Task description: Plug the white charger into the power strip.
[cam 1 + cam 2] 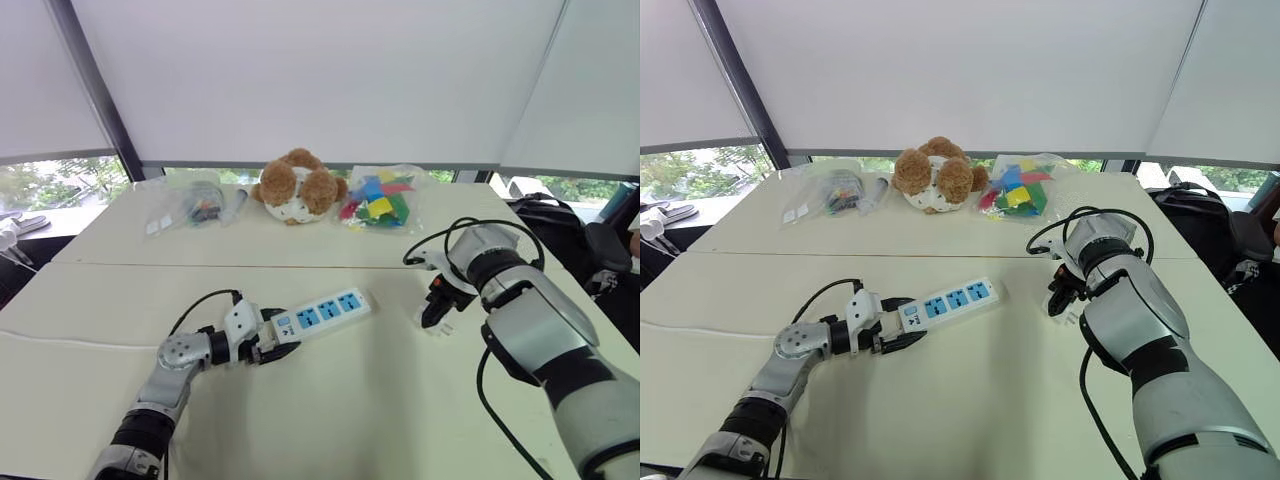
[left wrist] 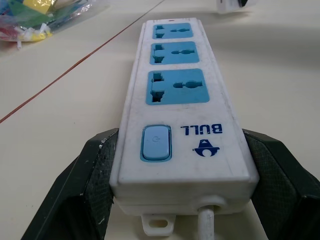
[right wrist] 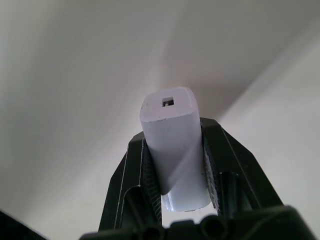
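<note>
From the head, the power strip (image 1: 322,314) lies flat on the tabletop (image 1: 350,400), its long axis slanting away from the left claw (image 1: 268,340) clamping its button end. Right of the strip, the right claw (image 1: 436,316) points down.

Left wrist: fingers (image 2: 97,175) pinch the strip's sides, sockets up.

Right wrist: the white charger (image 3: 175,150) is gripped, port end outward.

Pale cream table (image 1: 330,420) with power strip (image 1: 322,315), teddy bear (image 1: 297,186) and two plastic bags (image 1: 377,198) along far edge.
</note>
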Robot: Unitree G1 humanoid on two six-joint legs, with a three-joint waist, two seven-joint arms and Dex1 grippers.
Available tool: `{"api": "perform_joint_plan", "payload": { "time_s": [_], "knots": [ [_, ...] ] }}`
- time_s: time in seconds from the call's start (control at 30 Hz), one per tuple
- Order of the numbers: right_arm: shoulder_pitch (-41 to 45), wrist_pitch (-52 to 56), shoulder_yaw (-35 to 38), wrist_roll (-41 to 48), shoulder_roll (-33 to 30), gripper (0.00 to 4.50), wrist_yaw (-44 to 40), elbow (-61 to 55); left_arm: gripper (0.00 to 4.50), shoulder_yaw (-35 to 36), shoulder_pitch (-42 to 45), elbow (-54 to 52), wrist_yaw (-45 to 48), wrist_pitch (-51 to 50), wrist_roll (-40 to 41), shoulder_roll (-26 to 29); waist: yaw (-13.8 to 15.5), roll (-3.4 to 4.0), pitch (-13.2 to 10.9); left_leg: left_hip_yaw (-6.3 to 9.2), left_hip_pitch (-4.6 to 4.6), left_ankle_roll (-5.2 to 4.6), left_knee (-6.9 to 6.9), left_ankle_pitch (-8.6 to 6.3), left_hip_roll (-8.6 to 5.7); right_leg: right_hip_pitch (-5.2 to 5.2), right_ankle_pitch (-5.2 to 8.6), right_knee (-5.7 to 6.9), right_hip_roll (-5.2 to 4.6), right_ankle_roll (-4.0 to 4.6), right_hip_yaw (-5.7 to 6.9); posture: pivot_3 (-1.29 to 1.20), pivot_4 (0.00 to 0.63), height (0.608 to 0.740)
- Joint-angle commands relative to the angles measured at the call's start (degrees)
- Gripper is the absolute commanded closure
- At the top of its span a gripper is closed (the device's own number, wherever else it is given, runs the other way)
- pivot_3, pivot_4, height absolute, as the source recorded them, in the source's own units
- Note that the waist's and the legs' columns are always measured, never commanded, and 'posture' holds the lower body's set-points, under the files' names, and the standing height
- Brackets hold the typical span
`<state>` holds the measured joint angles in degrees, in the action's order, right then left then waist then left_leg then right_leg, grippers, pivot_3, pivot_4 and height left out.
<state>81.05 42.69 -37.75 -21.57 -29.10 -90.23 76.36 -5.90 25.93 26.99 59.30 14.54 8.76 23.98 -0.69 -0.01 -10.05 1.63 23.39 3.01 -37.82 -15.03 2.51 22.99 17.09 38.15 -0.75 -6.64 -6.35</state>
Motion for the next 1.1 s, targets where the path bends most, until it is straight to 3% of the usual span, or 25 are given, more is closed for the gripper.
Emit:
{"api": "perform_joint_plan", "payload": {
  "time_s": [0.03, 0.13, 0.27, 0.4, 0.53, 0.57, 0.73, 1.1],
  "knots": [
    [0.97, -3.63, -2.6, -0.36, -2.98, 3.75, -2.27, -1.92, 1.49, -3.33, -0.96, 2.26, 0.33, -1.02, -2.94, -0.84, 0.05, 0.02, -0.01, 0.0, 0.0, 0.0, -0.01, 0.0, 0.0, -0.01, 0.0, 0.0, 0.0, 0.0, 0.01, 0.0, 0.15, 0.739],
    [-1.89, -5.52, -6.19, 2.54, -6.98, 3.75, -2.27, -8.05, 1.49, -3.45, -0.46, 2.88, 0.69, -1.01, -3.05, -1.16, 0.1, 0.04, 0.0, 0.04, 0.0, 0.0, -0.07, 0.0, -0.02, -0.08, 0.0, -0.01, -0.02, -0.01, 0.04, 0.0, 0.15, 0.739],
    [-8.95, -0.67, -9.35, 9.01, -15.19, 3.75, -2.27, -26.32, 1.49, -3.57, 0.78, 4.09, 1.35, -0.84, -3.11, -1.66, 0.24, 0.06, 0.01, 0.15, 0.0, 0.0, -0.12, 0.0, -0.04, -0.2, 0.01, -0.05, -0.04, -0.02, 0.12, 0.0, 0.15, 0.739],
    [-16.15, 3.54, -7.33, 9.07, -20.72, 3.75, -2.27, -40.42, 1.49, -3.68, 2.13, 5.69, 2.03, -0.36, -3.43, -1.99, 0.26, 0.2, 0.05, 0.18, -0.01, 0.0, -0.15, 0.0, -0.09, -0.21, 0.01, -0.04, -0.08, -0.02, 0.12, 0.0, 0.15, 0.739],
    [-19.14, 6.44, -5.57, 8.48, -22.37, 3.75, -1.88, -45.72, 1.49, -3.57, 2.99, 7.16, 2.68, 0.11, -3.63, -2.29, 0.27, 0.2, 0.06, 0.24, -0.04, 0.0, -0.18, -0.01, -0.12, -0.28, 0.02, -0.07, -0.1, -0.02, 0.17, 0.0, 0.15, 0.739],
    [-19.39, 6.67, -5.26, 8.07, -22.42, 2.74, -1.92, -46.17, 1.49, -3.58, 3.11, 7.42, 2.78, 0.17, -3.67, -2.39, 0.28, 0.2, 0.06, 0.23, -0.04, 0.0, -0.18, 0.0, -0.13, -0.29, 0.02, -0.08, -0.11, -0.02, 0.17, 0.0, 0.15, 0.739],
    [-17.86, 9.41, -5.67, 7.78, -21.77, 0.29, -2.25, -46.57, 1.49, -3.67, 2.93, 7.77, 2.94, 0.29, -3.73, -2.89, 0.22, 0.19, 0.07, 0.24, -0.1, 0.0, -0.21, 0.0, -0.14, -0.39, 0.02, -0.12, -0.13, -0.02, 0.17, 0.0, 0.15, 0.739],
    [-13.22, 5.99, -8.97, 9.05, -21.67, 0.29, -2.27, -40.11, 1.49, -3.58, 2.23, 7.99, 2.18, 0.35, -3.89, -3.4, 0.36, 0.21, 0.06, 0.23, -0.09, -0.01, -0.22, -0.01, -0.23, -0.39, 0.04, -0.14, -0.24, -0.05, 0.18, 0.0, 0.15, 0.739]
  ]
}}
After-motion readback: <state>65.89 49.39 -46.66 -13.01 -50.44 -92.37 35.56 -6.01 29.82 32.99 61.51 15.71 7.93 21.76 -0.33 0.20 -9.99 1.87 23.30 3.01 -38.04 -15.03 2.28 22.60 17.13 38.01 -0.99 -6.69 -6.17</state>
